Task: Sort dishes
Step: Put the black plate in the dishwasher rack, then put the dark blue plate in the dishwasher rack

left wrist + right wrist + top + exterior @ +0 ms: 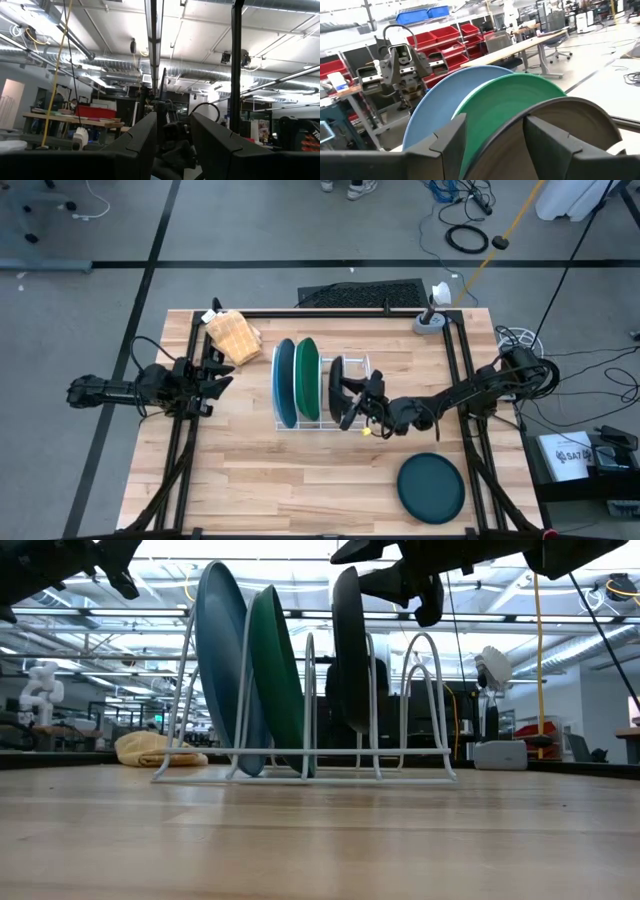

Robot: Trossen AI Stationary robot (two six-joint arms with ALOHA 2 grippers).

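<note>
A white wire rack (362,364) stands at the table's middle. A light blue plate (285,383) and a green plate stand upright on edge in its slots, and a black plate is upright but raised above the rack's base. A dark teal plate (432,488) lies flat near the front right. My right gripper (495,145) is open, with its fingers on either side of the black plate's upper rim (520,122). My left gripper (218,375) is open and empty, to the left of the rack. My right gripper's fingers stand on either side of the black plate's upper rim (520,122), coming from the table's right side. I cannot tell whether either finger touches it. The plate is upright but not down in the rack.
A tan folded cloth (232,335) lies at the far left, close to my left gripper. Dark frame bars run along the table's left, right and far edges. A grey post base (430,323) sits at the far right corner.
</note>
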